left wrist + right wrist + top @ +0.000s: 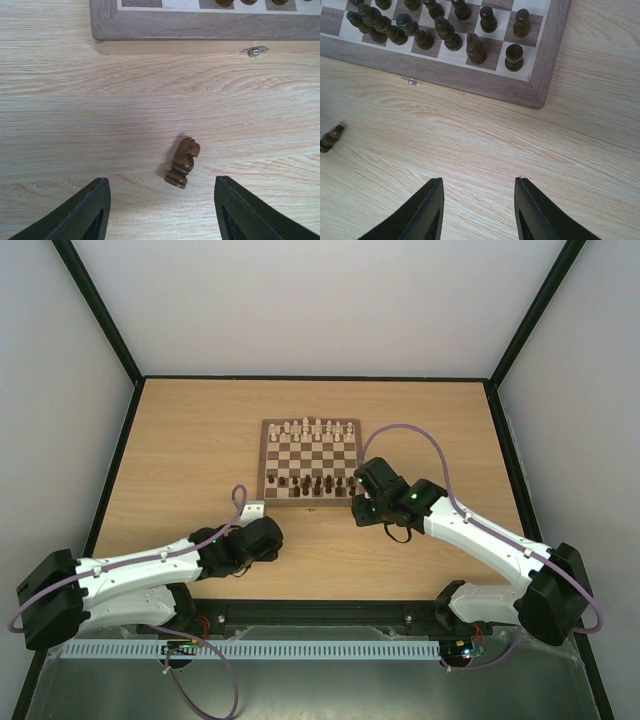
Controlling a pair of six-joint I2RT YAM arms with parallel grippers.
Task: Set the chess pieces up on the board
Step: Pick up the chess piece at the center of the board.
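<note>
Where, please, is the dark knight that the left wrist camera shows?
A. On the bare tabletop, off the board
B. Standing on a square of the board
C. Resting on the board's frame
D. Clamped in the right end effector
A: the dark knight sits on the tabletop, short of the board, just ahead of the open left end effector, and neither finger touches it.

Left pincer [161, 202] spread wide, empty, held low; right pincer [479, 200] likewise parted, empty, angled downward.
</note>
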